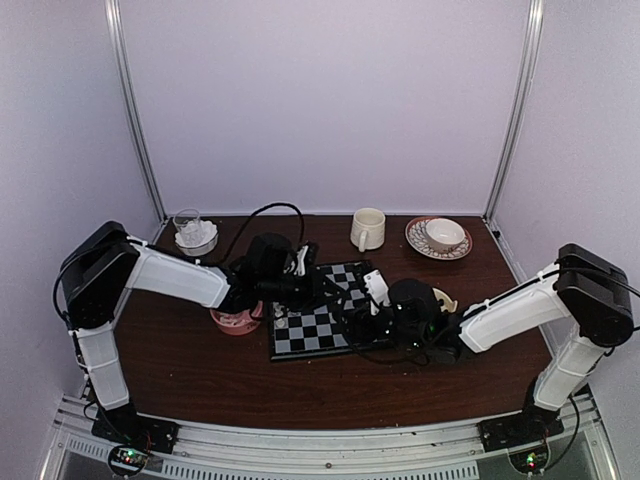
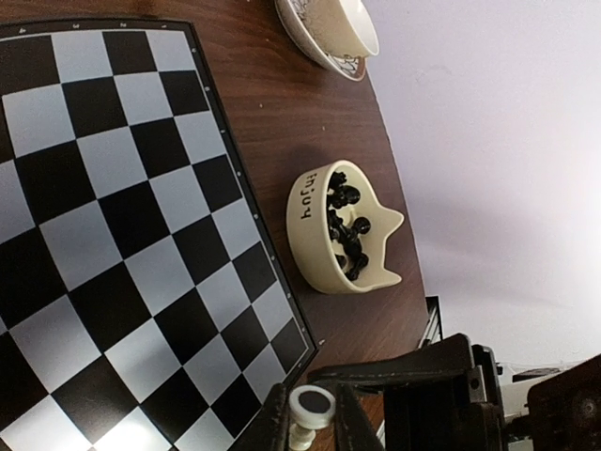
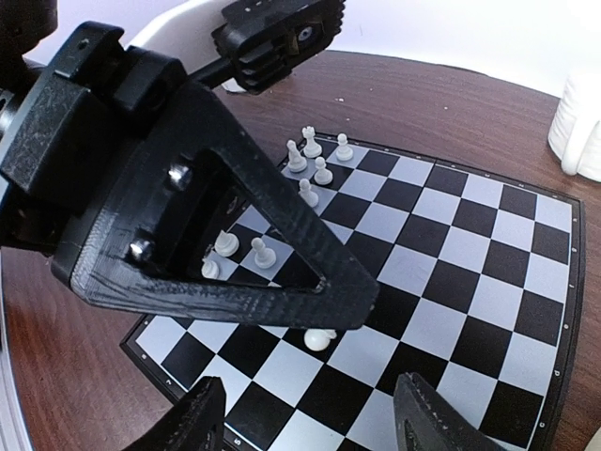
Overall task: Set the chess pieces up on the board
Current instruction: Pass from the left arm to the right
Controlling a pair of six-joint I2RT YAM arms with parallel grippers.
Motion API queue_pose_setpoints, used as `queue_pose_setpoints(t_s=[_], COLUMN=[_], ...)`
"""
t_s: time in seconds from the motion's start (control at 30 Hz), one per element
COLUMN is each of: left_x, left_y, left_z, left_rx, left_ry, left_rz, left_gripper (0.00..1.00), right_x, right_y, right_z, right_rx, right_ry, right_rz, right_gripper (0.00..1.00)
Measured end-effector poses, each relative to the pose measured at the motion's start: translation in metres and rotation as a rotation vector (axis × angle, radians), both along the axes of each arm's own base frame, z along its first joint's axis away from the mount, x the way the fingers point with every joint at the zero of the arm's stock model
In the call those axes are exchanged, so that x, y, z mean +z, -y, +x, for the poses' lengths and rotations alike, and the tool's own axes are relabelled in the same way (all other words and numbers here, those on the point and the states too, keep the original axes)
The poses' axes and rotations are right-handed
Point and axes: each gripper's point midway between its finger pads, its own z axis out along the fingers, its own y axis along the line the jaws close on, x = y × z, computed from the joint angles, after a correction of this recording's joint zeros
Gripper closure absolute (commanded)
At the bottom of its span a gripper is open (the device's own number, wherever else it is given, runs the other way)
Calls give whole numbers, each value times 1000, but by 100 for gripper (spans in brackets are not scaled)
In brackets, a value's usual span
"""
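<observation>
The board (image 3: 451, 254), black and pale grey checks in a thin black rim, lies mid-table with a few white chess pieces (image 3: 310, 162) upright near one corner. Above it the left gripper (image 2: 313, 418) pinches one white piece (image 2: 312, 404), its black body hiding part of that cluster from the right gripper (image 3: 315, 418), whose fingers (image 3: 202, 418) stand spread and empty. A cream bowl (image 2: 315, 254) of black pieces (image 2: 346, 225) sits just beside the board, a pink bowl (image 1: 237, 322) opposite, a mug (image 1: 368, 229) farther back.

Row of white chess pieces (image 3: 310, 174) along the board's (image 3: 488, 282) left edge, one more at the left gripper's (image 3: 324, 329) tip.
</observation>
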Motion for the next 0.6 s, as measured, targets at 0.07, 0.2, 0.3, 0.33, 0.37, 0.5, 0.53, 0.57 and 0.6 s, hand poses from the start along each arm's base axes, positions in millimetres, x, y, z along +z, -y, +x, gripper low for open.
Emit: queue_pose_setpoints(t_s=[0.07,0.2,0.3,0.33,0.37,0.5,0.53,0.57,0.6], left_x=[-5,-16,-19,-19,-19,-20,-20,-20,-19], left_y=[-3,-10,-13,-14,-14,-16,-16,-15,-15], left_z=[-2,-7,-9,-9,-10,-11,-11,-12,-12], left_rx=[13,38,53,57,59,69,70,69,69], left_ry=[-20,-63,-86,-91,-93,-110,-112,-113,-115], left_rz=[-14,-35,-57,-66,-73,-88,-90,-92,-95], left_gripper=[84,85,85,85,85,85,85,85,85], right_x=[-3,-4,-4,-4,-4,-4,-4,-4,-3], right_y=[3,3,4,5,5,6,5,5,3], right_z=[-1,-1,0,1,2,4,3,2,1], right_rx=[-4,-5,-10,-15,-18,-15,-9,-3,8], right_ry=[-3,-5,-8,-11,-16,-23,-25,-28,-30], right_rz=[-5,-5,1,4,9,15,17,19,21], right_gripper=[37,39,41,41,41,44,44,45,45])
